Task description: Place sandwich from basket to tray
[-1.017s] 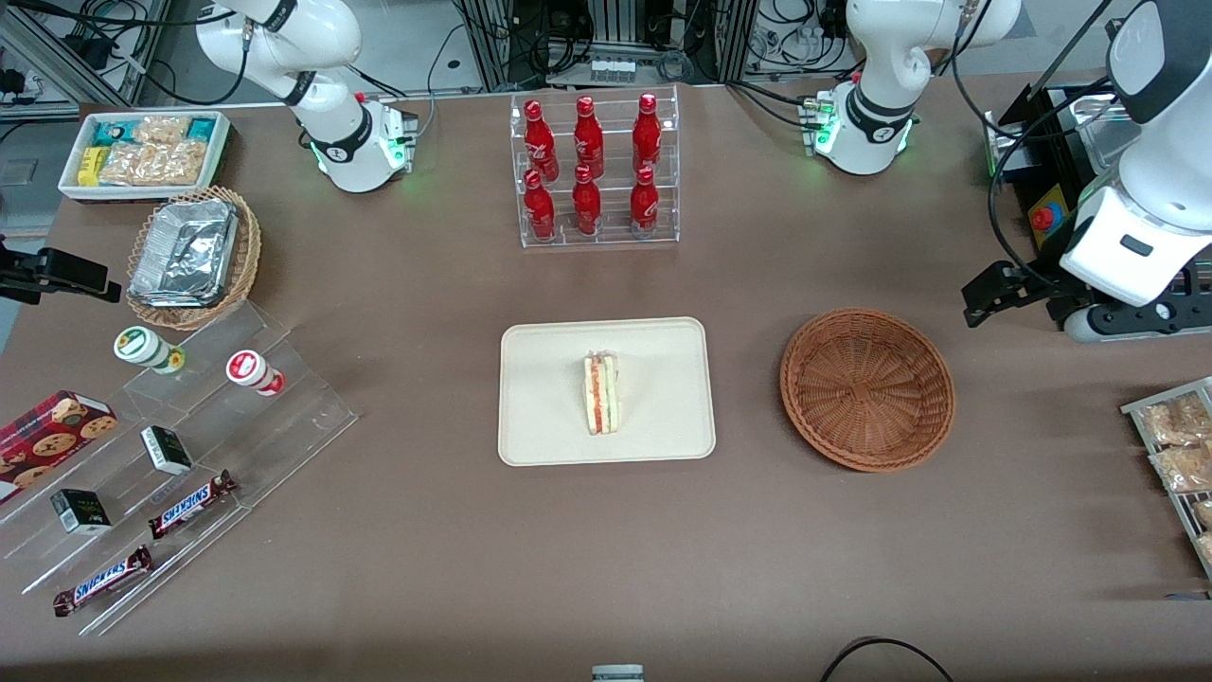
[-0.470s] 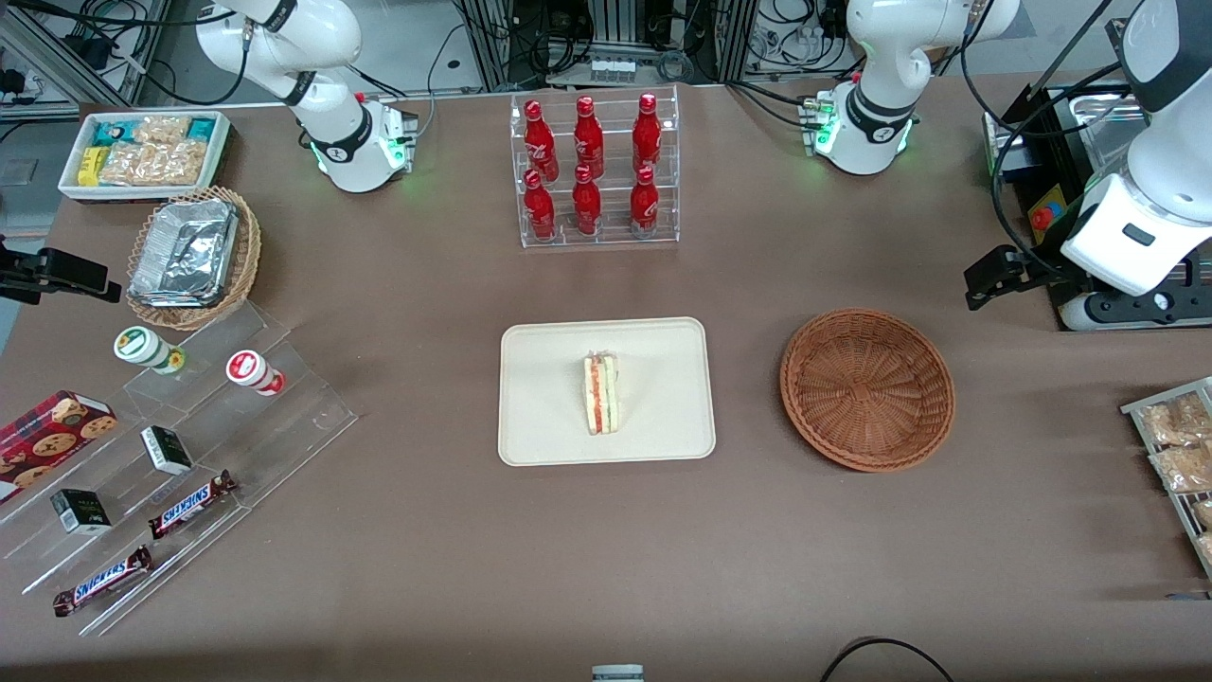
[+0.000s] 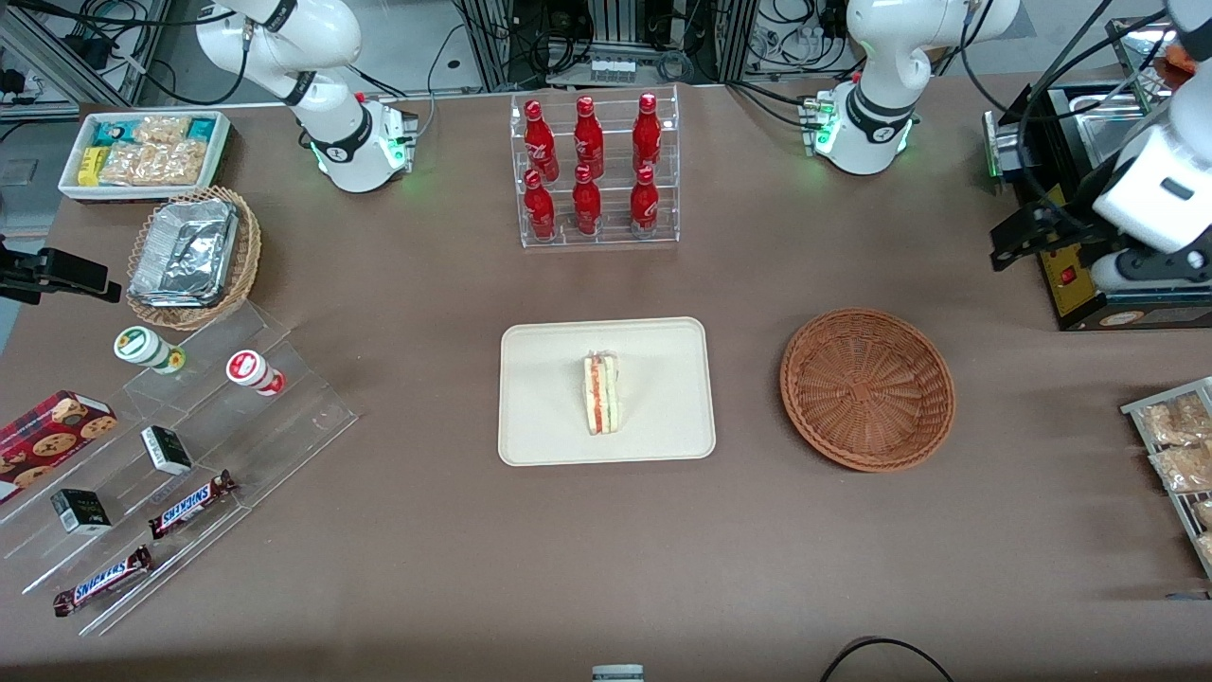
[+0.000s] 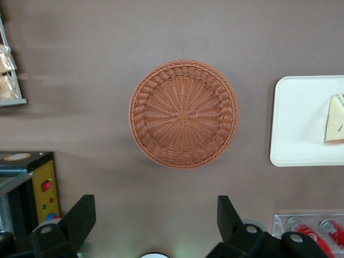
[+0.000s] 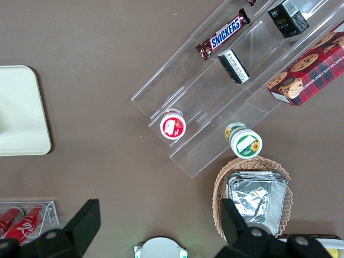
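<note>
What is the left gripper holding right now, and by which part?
Nothing. The gripper hangs open and empty above the table near the basket; the sandwich lies on the tray.

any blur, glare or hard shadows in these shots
Front view: even light, soft shadows beside the tray and basket, sandwich sharp, foil container glinting. Left wrist view: basket weave crisp, open end effector dark and slightly soft, the table streaky near the snack rack.
</note>
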